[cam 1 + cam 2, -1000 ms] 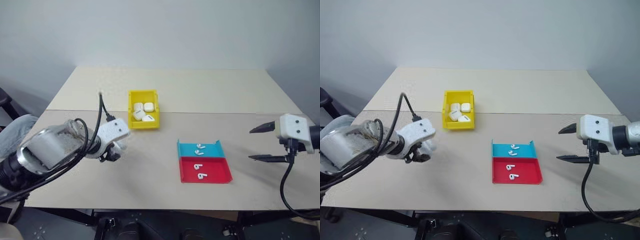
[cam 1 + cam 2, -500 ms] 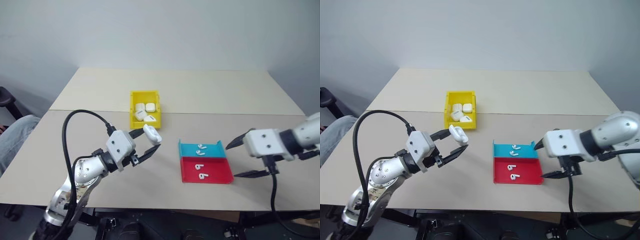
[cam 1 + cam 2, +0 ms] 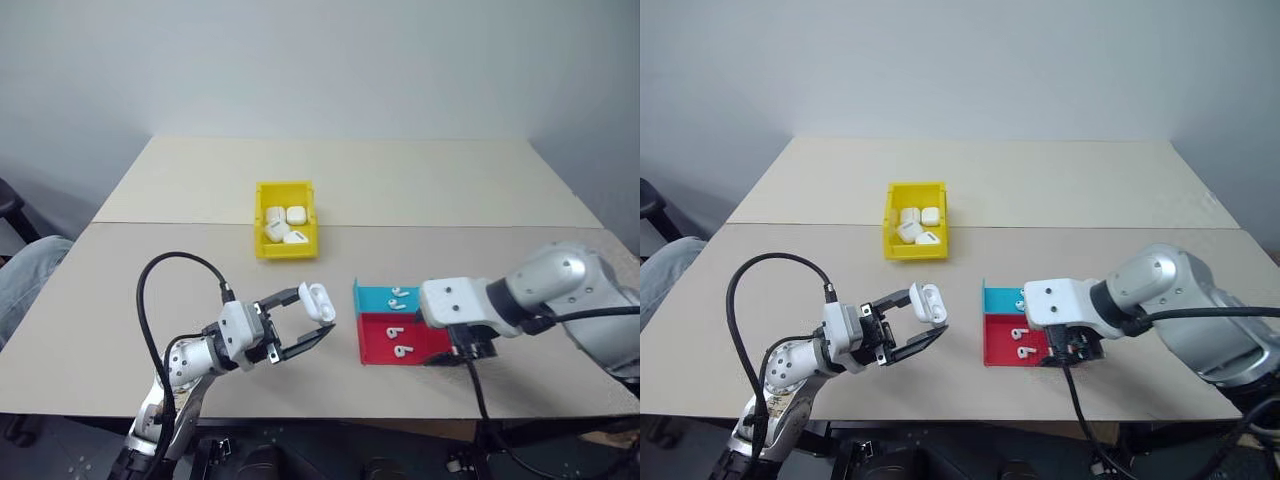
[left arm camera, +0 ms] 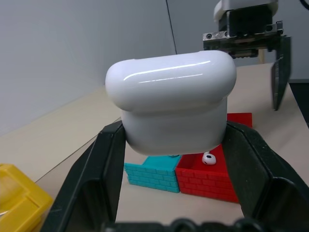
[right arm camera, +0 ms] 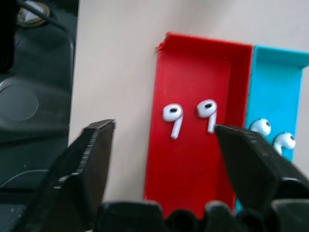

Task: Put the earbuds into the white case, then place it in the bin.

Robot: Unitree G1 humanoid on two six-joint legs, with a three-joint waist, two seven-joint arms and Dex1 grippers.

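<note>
My left gripper [image 3: 318, 310] is shut on the white case [image 3: 317, 299], holding it above the table just left of the trays, with the lid down. The left wrist view shows the case [image 4: 171, 101] clamped between both fingers. Two white earbuds [image 5: 172, 117] lie in the red tray [image 5: 193, 164], and two more [image 5: 263, 126] lie in the blue tray [image 3: 375, 298]. My right gripper [image 5: 164, 128] hangs open right above the red tray, its fingers either side of the two earbuds and clear of them. The yellow bin [image 3: 287, 250] stands further back on the table.
Several other white cases [image 3: 282, 222] lie inside the yellow bin. The red tray [image 3: 375, 345] and blue tray sit one behind the other near the table's front edge. A seam [image 3: 150, 222] runs across the table behind the trays.
My left gripper swung from pointing down at the table to pointing right, bringing the case up beside the trays. My right gripper travelled left and down to hover over the red tray.
</note>
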